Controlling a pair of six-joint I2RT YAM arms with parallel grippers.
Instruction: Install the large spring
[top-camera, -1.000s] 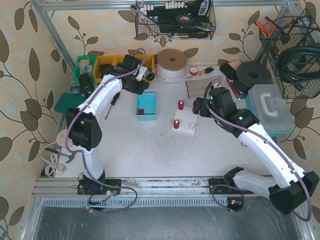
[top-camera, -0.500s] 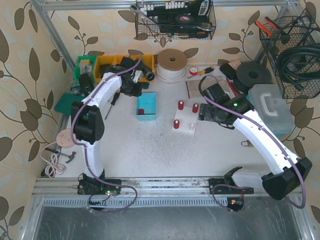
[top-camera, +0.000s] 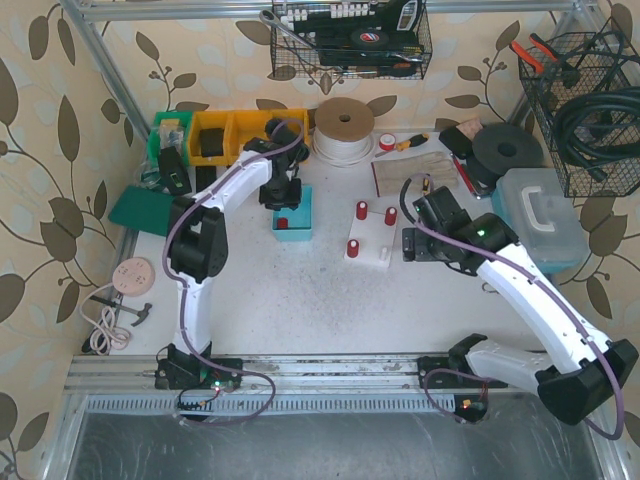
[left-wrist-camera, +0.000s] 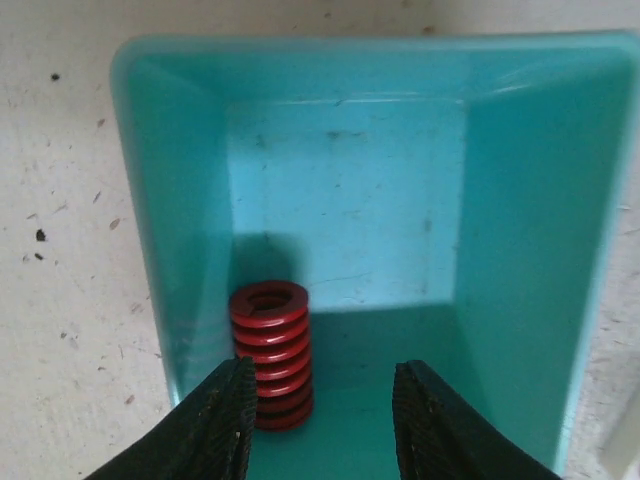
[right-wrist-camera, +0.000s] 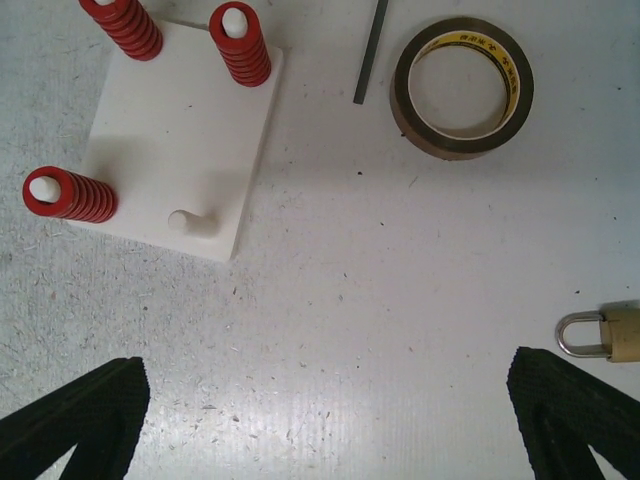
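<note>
One red coil spring (left-wrist-camera: 270, 355) stands upright in the teal plastic bin (left-wrist-camera: 200, 200), left gripper (left-wrist-camera: 325, 425) parted to straddle it, empty; right gripper (right-wrist-camera: 320, 430) spread wide beside the white peg board (right-wrist-camera: 180, 130), whose bare peg (right-wrist-camera: 192, 222) awaits it

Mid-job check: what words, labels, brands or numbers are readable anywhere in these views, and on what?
No text reads clearly in any view.
Tape roll: yellow printing inside the core, too blurred to read.
Black case in the wire basket: red and white marks, too small to read.
Padlock: no legible marking.
Teal bin, red spring, white peg board: no print visible.
</note>
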